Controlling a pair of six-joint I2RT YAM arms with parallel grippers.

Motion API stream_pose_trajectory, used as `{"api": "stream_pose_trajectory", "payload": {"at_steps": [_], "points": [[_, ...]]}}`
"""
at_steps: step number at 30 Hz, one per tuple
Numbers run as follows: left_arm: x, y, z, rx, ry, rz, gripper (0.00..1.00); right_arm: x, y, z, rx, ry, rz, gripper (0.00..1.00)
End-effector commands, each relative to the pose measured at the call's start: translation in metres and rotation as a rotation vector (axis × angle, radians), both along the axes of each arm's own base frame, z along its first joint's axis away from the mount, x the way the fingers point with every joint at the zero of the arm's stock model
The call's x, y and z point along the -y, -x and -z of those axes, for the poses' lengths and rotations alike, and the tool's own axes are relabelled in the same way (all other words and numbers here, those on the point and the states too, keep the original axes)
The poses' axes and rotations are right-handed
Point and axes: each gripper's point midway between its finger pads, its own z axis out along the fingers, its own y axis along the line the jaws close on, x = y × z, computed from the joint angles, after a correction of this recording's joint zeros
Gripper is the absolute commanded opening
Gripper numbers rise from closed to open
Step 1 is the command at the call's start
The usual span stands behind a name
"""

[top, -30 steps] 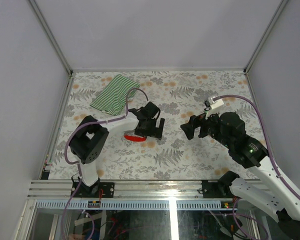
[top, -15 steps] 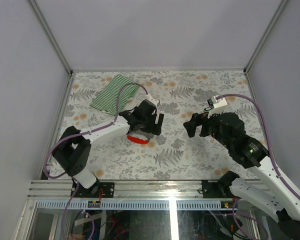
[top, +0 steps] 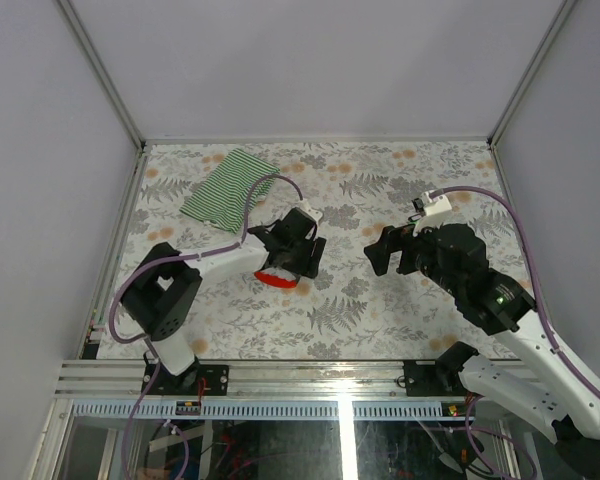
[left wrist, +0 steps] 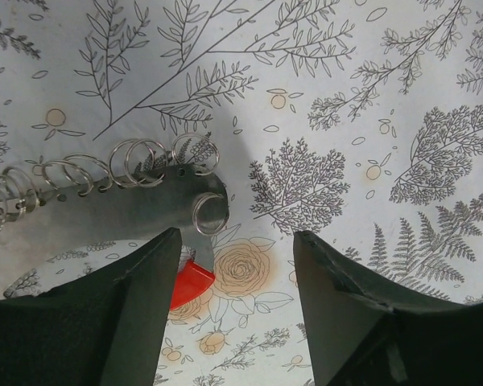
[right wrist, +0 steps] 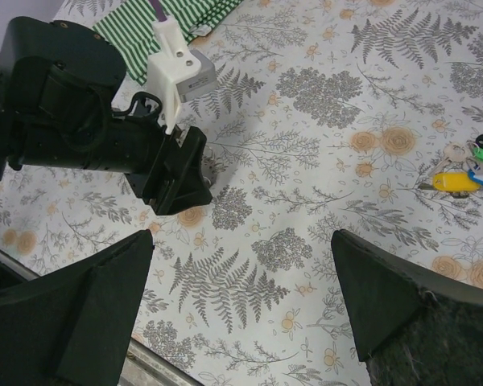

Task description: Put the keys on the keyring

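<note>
Close by the left fingers (left wrist: 105, 322), the keyring (left wrist: 137, 213) on the table (left wrist: 402, 96)

Keyring (left wrist: 137, 213) on table (top: 380, 170) beneath left hand (left wrist: 235, 257), cloth (top: 228, 185) behind at far left, keys (right wrist: 467, 165) well apart

Our top cam sits high behind the near edge of the table (top: 380, 310), looking down on all of it. The left wrist cam's really close, slanting down at the keyring (left wrist: 137, 211). The right wrist cam's farther off, angled across at the left gripper (right wrist: 189, 189) and striped cloth (right wrist: 137, 28), which the top view shares.
</note>
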Motion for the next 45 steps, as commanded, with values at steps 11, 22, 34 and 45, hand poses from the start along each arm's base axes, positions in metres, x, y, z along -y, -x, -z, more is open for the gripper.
{"api": "stream_pose_trajectory", "payload": {"at_steps": [11, 22, 34, 45], "points": [[-0.002, -0.015, 0.011, -0.006, 0.062, -0.071, 0.54, -0.009, -0.003, -0.021, 0.038, -0.054, -0.025, 0.99], [0.001, -0.017, 0.018, -0.021, 0.069, -0.068, 0.48, -0.007, 0.000, -0.022, 0.039, -0.055, -0.025, 0.99], [-0.001, -0.015, 0.023, -0.034, 0.069, -0.066, 0.40, -0.008, 0.001, -0.021, 0.032, -0.063, -0.027, 0.99], [-0.001, -0.014, 0.028, -0.047, 0.063, -0.061, 0.34, -0.008, 0.001, -0.020, 0.029, -0.064, -0.026, 0.99]]}}
